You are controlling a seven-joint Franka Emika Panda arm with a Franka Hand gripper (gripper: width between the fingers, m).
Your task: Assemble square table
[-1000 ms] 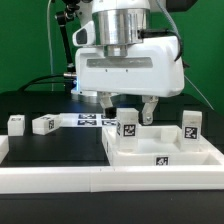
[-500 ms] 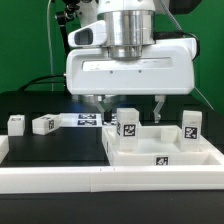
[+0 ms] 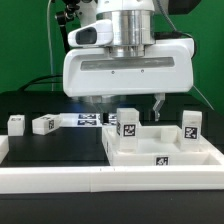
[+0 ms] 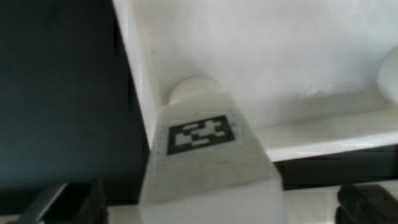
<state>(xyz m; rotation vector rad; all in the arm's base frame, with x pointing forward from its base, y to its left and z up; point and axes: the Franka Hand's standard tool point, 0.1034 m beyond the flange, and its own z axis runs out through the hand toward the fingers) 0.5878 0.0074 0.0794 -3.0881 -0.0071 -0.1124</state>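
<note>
Hovering gripper (image 3: 129, 102), fingers spread wide, above upright leg (image 3: 127, 123); fingertips cropped at wrist view edge.

The upright leg blocks part of the far edge of the slab (image 3: 135, 152) at mid-frame, and the arm (image 3: 125, 20) runs off the top. In the wrist view, the leg (image 4: 205, 160) is blurred, both fingertips (image 4: 45, 205) cropped by the frame.

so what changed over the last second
The pincer looms larger in the exterior view, but it has only turned in place, mostly early on. Its fingers still stand wide, either side of the upright leg. Nothing was gripped or let go. The slab, the other legs and the marker board stayed put.
</note>
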